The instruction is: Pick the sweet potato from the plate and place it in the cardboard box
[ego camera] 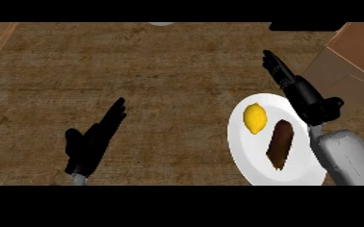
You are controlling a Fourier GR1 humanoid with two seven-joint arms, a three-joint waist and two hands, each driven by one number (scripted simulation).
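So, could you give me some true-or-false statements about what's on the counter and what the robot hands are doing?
1. The sweet potato lies on the plate. True.
2. The cardboard box stands at the counter's far right. True.
3. The lemon is inside the cardboard box. False: it lies on the plate, beside the sweet potato.
4. The right robot hand holds the sweet potato. False: it is open over the plate's right rim, holding nothing.
5. The left robot hand is open at the lower left, away from the plate. True.

Dim, flat light, white plate brightest
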